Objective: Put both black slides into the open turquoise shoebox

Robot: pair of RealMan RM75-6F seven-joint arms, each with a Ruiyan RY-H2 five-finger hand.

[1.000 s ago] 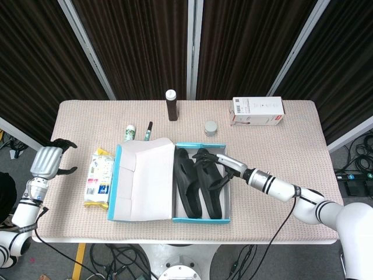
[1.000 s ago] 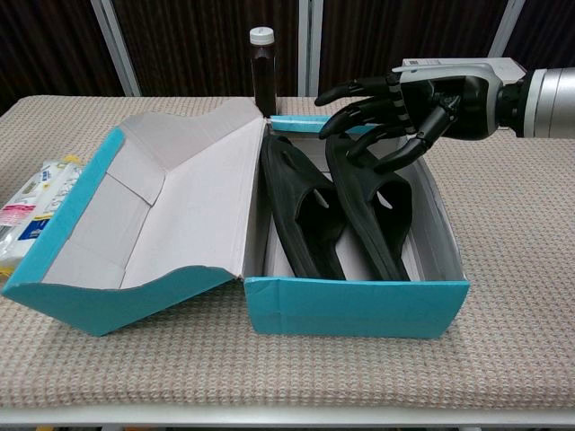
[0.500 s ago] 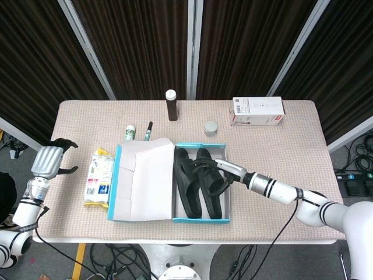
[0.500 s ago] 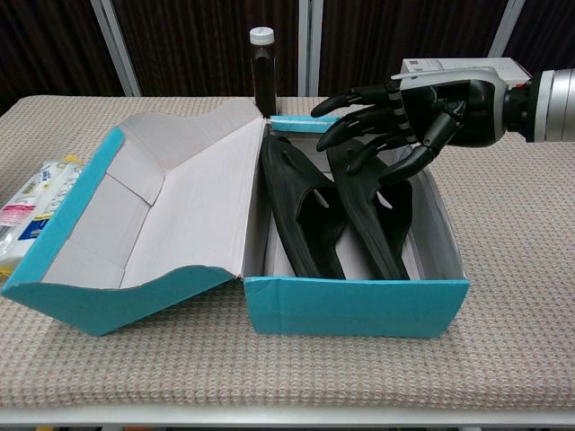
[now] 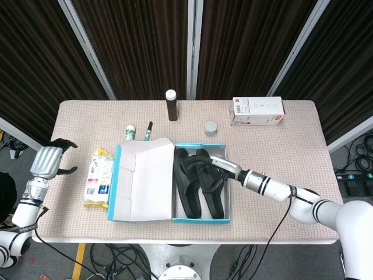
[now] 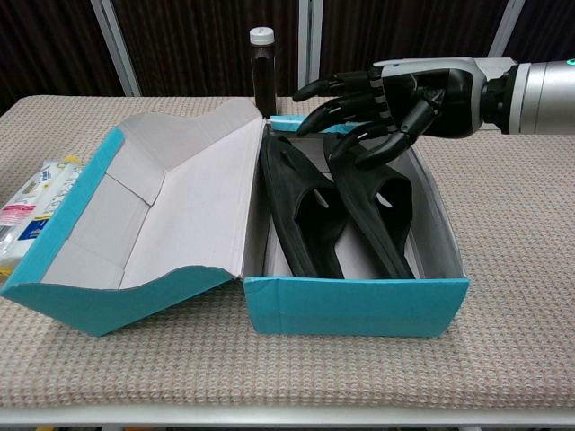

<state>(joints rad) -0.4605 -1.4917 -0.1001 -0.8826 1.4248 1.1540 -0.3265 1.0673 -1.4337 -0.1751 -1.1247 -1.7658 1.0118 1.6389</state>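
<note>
Both black slides (image 6: pixel 346 215) lie side by side inside the turquoise shoebox (image 6: pixel 359 305), toes toward the table's back edge. The right hand (image 6: pixel 382 99) hovers over the far end of the right-hand slide, fingers spread and curved, gripping nothing. The left hand (image 5: pixel 49 160) idles off the table's left edge, fingers apart, empty. These slides look light and rubbery, probably bendy; the strap arch seems the natural hold.

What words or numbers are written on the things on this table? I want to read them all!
None can be read.
White carton: a label and a red stripe, print too small.
Wipes packet: colourful print, too blurred.
Small green-and-white bottle: label unreadable.
Dark bottle, turquoise shoebox, black slides: no writing visible.
</note>
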